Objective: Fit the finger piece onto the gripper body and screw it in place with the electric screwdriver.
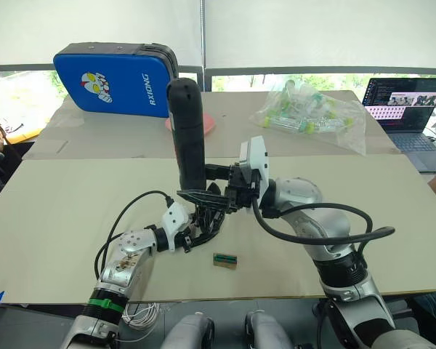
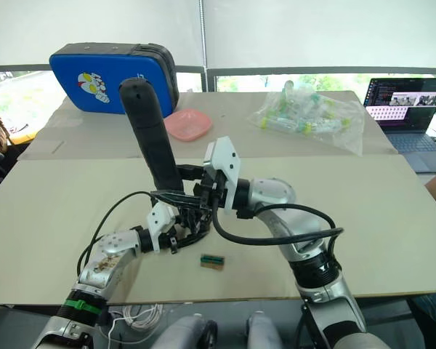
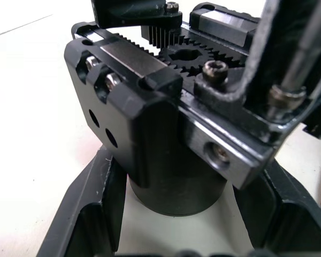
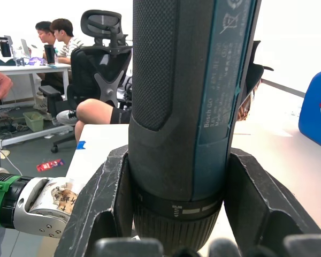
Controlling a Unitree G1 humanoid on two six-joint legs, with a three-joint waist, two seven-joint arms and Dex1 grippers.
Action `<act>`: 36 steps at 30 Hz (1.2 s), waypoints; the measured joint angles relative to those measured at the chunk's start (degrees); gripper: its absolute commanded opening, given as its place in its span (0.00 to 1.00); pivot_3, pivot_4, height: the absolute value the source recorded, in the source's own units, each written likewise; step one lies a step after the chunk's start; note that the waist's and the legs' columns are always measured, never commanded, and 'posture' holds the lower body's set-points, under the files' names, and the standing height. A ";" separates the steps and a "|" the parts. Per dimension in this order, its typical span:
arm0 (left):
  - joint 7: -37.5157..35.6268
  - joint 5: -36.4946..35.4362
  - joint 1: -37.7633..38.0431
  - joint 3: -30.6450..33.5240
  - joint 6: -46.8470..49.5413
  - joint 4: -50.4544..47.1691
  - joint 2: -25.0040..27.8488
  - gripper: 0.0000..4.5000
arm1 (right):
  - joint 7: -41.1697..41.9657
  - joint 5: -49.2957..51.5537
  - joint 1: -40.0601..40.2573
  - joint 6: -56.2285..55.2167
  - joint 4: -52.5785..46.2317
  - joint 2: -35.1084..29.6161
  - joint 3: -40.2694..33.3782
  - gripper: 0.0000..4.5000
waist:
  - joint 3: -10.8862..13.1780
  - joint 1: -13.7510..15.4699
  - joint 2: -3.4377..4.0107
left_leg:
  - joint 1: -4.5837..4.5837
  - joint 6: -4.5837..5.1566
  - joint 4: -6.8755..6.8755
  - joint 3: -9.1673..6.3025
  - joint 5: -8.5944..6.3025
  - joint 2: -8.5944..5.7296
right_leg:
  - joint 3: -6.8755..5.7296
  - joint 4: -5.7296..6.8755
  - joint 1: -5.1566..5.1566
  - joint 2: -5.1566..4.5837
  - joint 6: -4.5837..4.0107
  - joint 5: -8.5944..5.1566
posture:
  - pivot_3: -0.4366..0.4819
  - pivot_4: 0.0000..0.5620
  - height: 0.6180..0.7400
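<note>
The gripper body (image 3: 144,107), a black block with exposed gears and toothed racks, stands on the table on its round base. My left gripper (image 1: 202,227) is shut around that base, one finger (image 3: 91,209) on each side. My right gripper (image 4: 179,160) is shut on the electric screwdriver (image 1: 187,123), which stands almost upright over the body. Its thin metal bit (image 3: 305,48) reaches down to a screw at the body's edge. A black textured piece (image 3: 267,48) beside the bit looks like the finger piece, sitting on the body.
A small green and brown card (image 1: 225,259) lies on the table just in front of the grippers. At the back are a blue case (image 1: 116,81), a pink plate (image 2: 187,123), a clear plastic bag (image 1: 312,113) and a laptop (image 1: 407,102). People (image 4: 59,37) sit at desks beyond the table.
</note>
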 measured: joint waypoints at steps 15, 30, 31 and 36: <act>0.29 -0.01 0.25 -0.08 0.01 0.13 0.14 0.51 | -0.18 -1.25 -3.59 1.10 4.04 1.19 2.30 0.44 | -0.21 -0.10 0.11 | 0.15 0.00 -0.05 0.00 0.00 0.01 | 0.01 0.00 0.10 0.00 0.00 0.00 | 0.48 0.27 1.00; 0.63 -0.02 0.45 -0.08 0.04 0.04 0.12 0.51 | 0.64 -1.52 -3.15 0.05 3.41 0.88 1.79 0.44 | -0.28 -0.13 0.13 | 0.22 0.00 -0.10 0.01 -0.01 0.01 | 0.01 0.00 0.15 0.00 0.00 -0.02 | 0.48 0.27 1.00; 0.63 -0.02 0.45 -0.09 0.03 0.04 0.12 0.51 | 0.98 -1.50 -3.15 0.01 3.37 0.77 1.68 0.44 | -0.28 -0.13 0.13 | 0.22 0.00 -0.10 0.01 -0.01 0.01 | 0.01 -0.01 0.14 0.00 0.00 -0.02 | 0.48 0.27 1.00; 0.74 -0.05 0.46 -0.12 0.01 -0.07 0.03 0.51 | 2.15 -0.80 -3.15 0.07 3.09 0.29 0.59 0.44 | -0.27 -0.08 0.12 | 0.17 0.00 -0.10 0.00 -0.01 0.01 | 0.01 -0.02 0.11 -0.01 0.00 -0.02 | 0.48 0.27 1.00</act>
